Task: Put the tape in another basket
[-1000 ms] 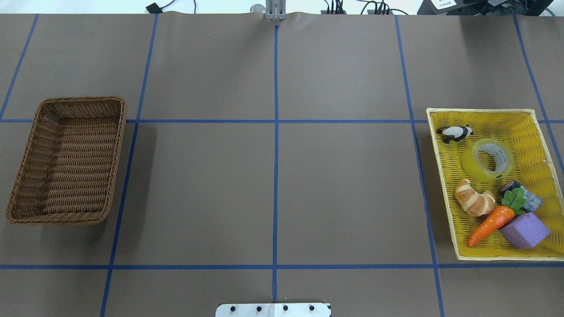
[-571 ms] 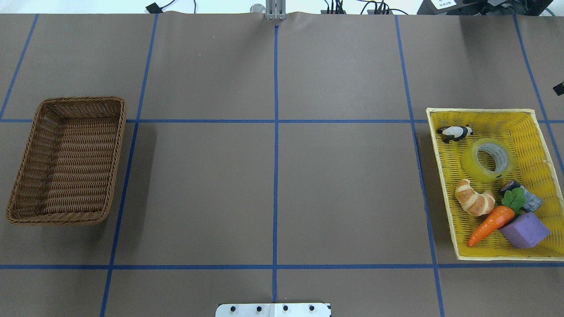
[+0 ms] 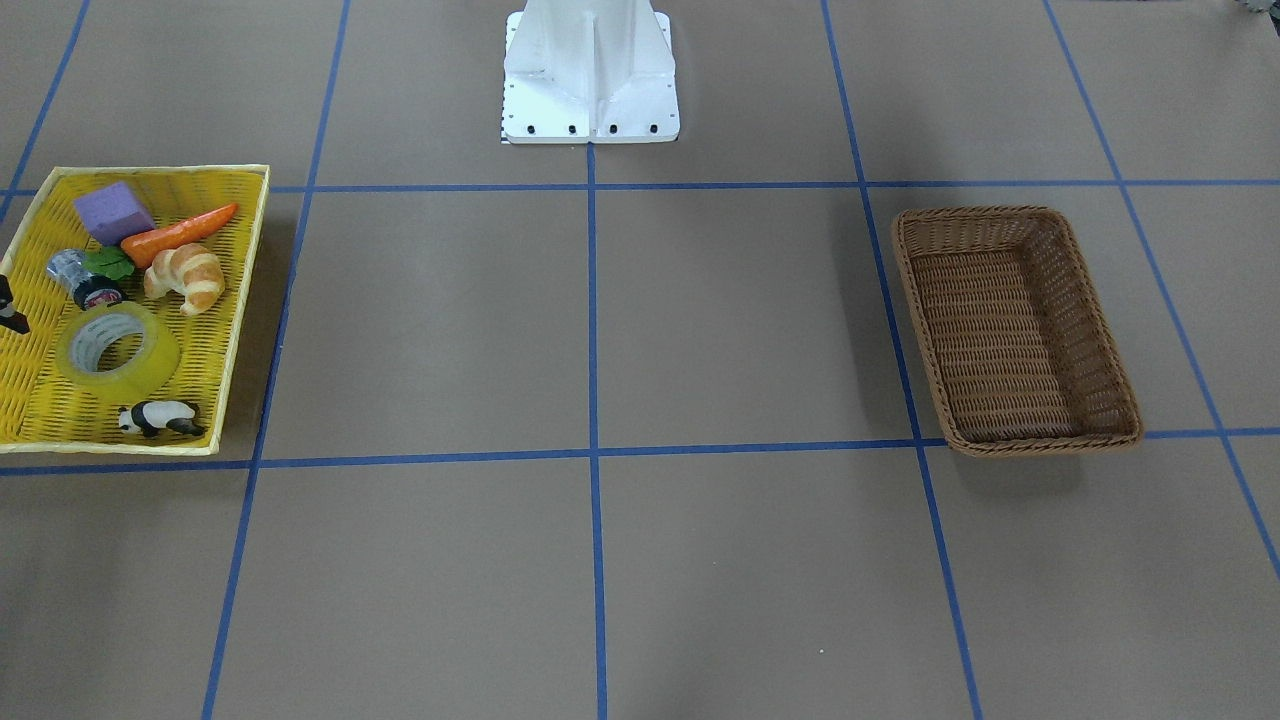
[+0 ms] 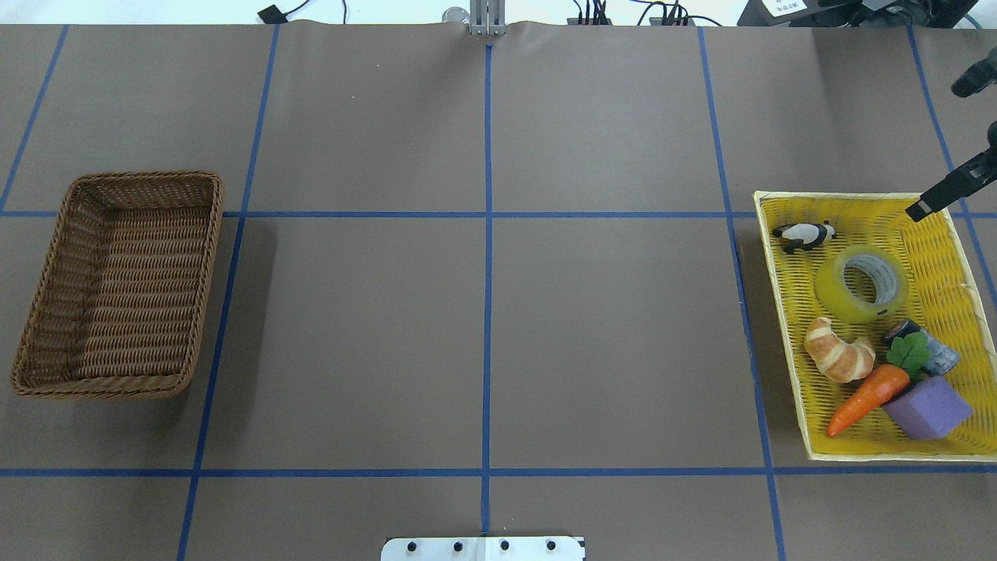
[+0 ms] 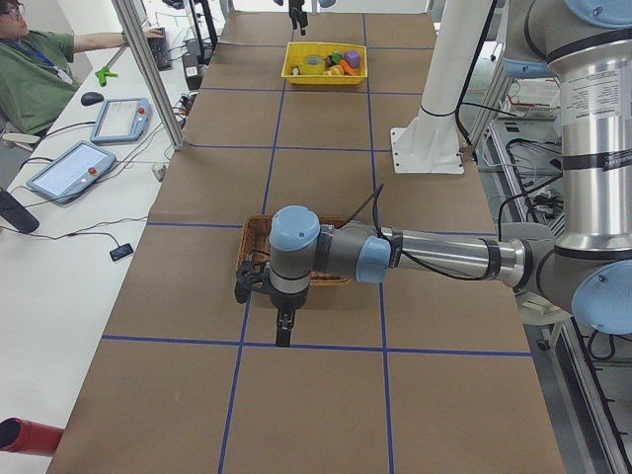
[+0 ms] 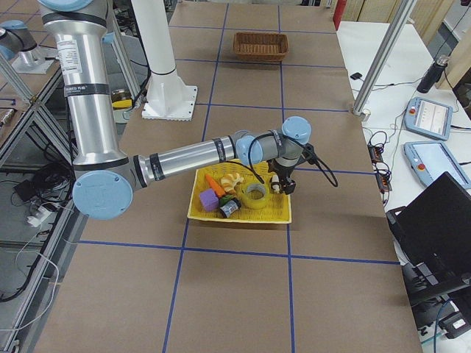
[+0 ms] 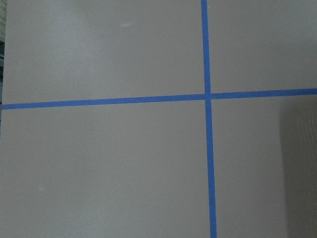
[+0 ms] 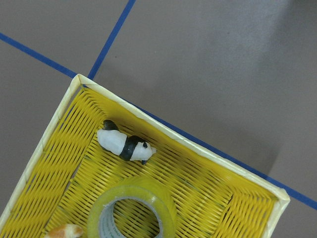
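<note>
The tape (image 4: 861, 284) lies flat in the yellow tray (image 4: 935, 261), between the panda (image 4: 804, 234) and the croissant (image 4: 839, 358). We think it is light, stiff and slippery, so we should pinch its wall, one finger in the hole. Our right claw (image 6: 283, 184) looks open; the left claw (image 5: 283, 326) we cannot tell.

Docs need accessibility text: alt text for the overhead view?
A roll of tape lies in a yellow tray at right, among a toy panda, croissant, carrot and purple block; a brown basket sits far left. The open right gripper hangs over the tray's far corner.
</note>
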`<state>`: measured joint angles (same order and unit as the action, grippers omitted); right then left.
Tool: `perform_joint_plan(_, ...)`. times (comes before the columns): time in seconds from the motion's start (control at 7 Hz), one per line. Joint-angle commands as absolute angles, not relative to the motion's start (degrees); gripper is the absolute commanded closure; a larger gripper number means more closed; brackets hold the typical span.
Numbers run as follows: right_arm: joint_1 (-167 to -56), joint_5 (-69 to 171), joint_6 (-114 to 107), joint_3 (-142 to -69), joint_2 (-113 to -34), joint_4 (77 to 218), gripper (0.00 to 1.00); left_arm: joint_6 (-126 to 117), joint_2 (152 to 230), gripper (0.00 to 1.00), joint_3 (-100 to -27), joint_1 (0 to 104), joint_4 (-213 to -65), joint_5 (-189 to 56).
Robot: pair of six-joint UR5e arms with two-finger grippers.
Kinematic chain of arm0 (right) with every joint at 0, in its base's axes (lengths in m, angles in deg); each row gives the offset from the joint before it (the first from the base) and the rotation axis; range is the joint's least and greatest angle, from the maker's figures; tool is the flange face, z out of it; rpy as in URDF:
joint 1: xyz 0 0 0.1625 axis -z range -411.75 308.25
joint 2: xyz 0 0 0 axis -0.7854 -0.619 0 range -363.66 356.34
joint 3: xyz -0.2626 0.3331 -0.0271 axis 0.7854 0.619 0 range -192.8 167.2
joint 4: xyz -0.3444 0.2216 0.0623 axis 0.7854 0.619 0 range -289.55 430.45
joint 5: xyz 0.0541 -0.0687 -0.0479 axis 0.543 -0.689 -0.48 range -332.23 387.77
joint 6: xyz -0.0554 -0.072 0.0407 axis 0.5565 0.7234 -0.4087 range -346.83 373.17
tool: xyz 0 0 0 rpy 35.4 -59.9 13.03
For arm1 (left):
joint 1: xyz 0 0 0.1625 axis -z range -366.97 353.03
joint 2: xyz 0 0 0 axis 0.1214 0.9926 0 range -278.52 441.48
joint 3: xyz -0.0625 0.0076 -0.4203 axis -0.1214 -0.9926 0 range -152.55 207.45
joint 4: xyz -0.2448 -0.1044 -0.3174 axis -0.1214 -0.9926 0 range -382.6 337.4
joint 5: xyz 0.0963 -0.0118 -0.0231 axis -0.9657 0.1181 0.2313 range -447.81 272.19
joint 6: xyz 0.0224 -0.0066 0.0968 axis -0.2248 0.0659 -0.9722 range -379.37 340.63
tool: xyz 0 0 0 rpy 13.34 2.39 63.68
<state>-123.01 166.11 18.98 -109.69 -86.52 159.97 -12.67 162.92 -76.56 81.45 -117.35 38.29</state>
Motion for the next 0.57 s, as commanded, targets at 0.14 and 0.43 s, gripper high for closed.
perform_joint_plan(0.14,-119.09,165.58,19.06,-105.62,-86.54,159.92,0.00,-12.60,162.96,0.01,-76.52,81.45,-117.25,38.31)
perform_joint_plan(0.43,-117.16,163.66,19.06,-103.86,-86.28,159.92,0.00,-12.60,162.96,0.01,-76.52,81.45,-117.25,38.31)
